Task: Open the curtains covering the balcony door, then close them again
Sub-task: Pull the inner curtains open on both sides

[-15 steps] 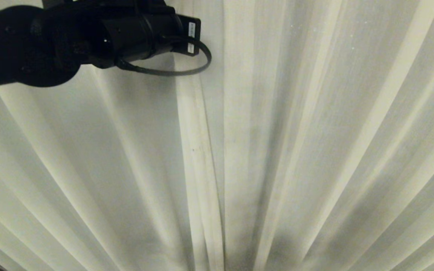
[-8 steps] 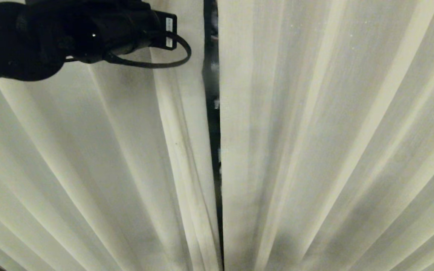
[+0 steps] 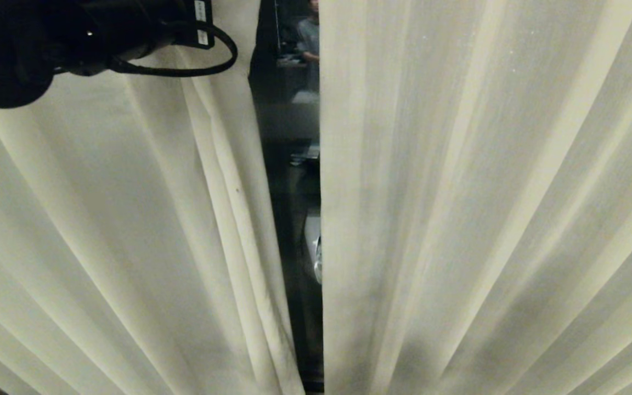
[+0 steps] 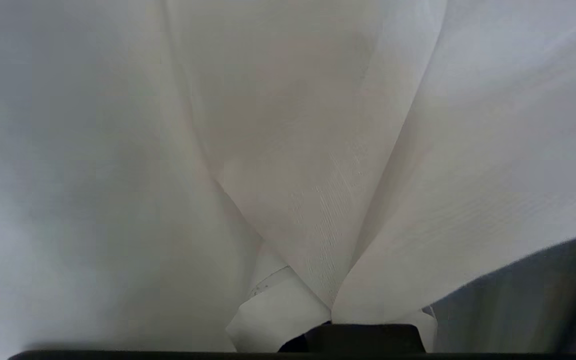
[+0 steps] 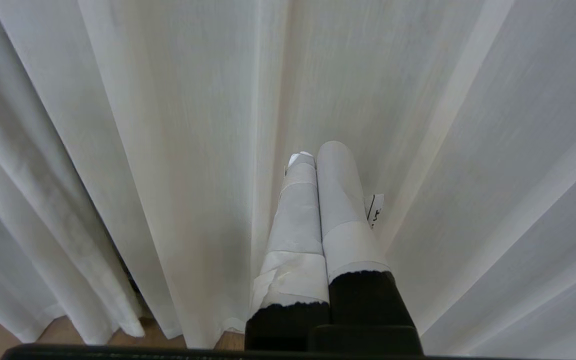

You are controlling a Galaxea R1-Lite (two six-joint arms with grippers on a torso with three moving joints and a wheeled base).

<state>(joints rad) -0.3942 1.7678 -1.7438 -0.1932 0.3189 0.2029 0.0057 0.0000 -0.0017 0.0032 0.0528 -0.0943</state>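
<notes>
Curtains [image 3: 458, 192]: two cream pleated panels, parted by a narrow dark gap showing the balcony door [image 3: 294, 181] glass. Left gripper [image 4: 313, 312]: high at the left panel's inner edge, clamped on a fabric fold. Right gripper [image 5: 318, 165]: fingers pressed together, empty, facing the curtain.

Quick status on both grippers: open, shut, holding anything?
Left gripper: shut on the left curtain, fabric bunched between its fingers.
Right gripper: shut, holding nothing, fingers together in front of the right curtain.
</notes>
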